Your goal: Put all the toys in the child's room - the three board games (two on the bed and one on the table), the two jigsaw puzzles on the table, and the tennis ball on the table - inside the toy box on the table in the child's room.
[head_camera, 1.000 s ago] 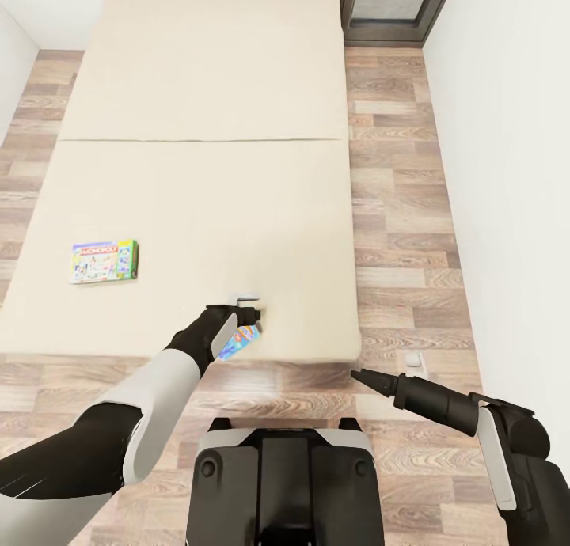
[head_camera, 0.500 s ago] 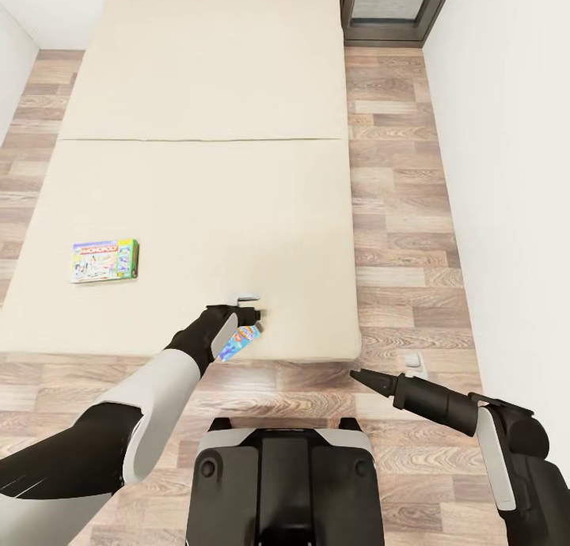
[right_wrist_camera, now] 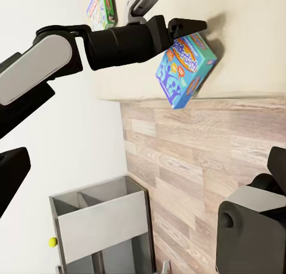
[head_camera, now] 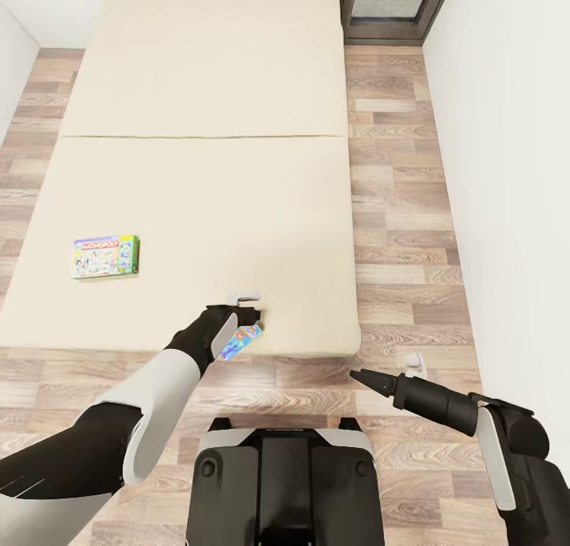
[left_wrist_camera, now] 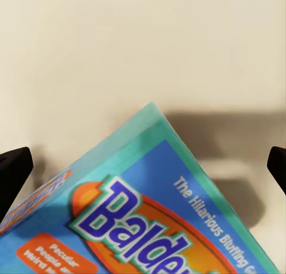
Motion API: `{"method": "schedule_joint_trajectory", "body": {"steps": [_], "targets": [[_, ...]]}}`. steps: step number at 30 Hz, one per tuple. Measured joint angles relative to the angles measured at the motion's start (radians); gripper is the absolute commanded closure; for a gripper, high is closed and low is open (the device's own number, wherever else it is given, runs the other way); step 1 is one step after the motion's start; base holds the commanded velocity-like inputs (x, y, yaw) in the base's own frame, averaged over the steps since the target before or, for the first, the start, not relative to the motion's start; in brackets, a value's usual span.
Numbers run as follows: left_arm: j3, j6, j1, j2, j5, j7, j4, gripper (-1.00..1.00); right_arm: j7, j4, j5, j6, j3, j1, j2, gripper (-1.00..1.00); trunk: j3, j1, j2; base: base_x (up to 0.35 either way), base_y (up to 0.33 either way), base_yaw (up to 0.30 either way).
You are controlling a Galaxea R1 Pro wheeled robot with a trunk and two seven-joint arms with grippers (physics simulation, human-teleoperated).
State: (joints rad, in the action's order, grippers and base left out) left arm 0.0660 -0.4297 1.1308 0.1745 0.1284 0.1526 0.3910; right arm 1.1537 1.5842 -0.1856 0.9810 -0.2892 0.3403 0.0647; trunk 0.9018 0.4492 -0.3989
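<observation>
left gripper (head_camera: 247,312) pinches the blue board game (head_camera: 238,340) by one edge, tilted off the bed (head_camera: 198,119) front; stiff, light box, prob. swings; right gripper (head_camera: 362,378) looks open, empty.

I read this as a home bedroom: a wide cream bed (head_camera: 206,174) takes most of the wood-plank floor (head_camera: 396,214), plain white walls (head_camera: 507,174) close in, and a Monopoly board game (head_camera: 104,256) lies on the mattress.
</observation>
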Motion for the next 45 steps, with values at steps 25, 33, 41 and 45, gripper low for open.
{"method": "schedule_joint_trajectory", "body": {"steps": [25, 33, 41, 45], "targets": [[0.001, 0.000, 0.000, 0.000, -0.001, 0.000, 0.000, -1.00, 0.000, 0.000, 0.000, 0.000, 0.000, 0.000, 0.000, -1.00, 0.000, 0.000, 0.000, -0.069, 0.000, 0.000], [0.000, 0.000, 0.000, 0.000, 0.000, 0.000, -0.001, -1.00, 0.000, 0.000, 0.000, 0.000, 0.000, 0.000, -0.001, -1.00, 0.000, 0.000, 0.000, -0.002, 0.000, 0.000], [0.000, 0.000, 0.000, 0.000, 0.000, 0.000, -0.001, -1.00, 0.000, 0.000, 0.000, 0.000, 0.000, 0.000, 0.001, -1.00, 0.000, 0.000, 0.000, 0.000, 0.000, 0.000], [0.000, 0.000, 0.000, 0.000, 0.000, 0.000, -0.001, -1.00, 0.000, 0.000, 0.000, 0.000, 0.000, 0.000, 0.001, -1.00, 0.000, 0.000, 0.000, 0.000, 0.000, 0.000]]}}
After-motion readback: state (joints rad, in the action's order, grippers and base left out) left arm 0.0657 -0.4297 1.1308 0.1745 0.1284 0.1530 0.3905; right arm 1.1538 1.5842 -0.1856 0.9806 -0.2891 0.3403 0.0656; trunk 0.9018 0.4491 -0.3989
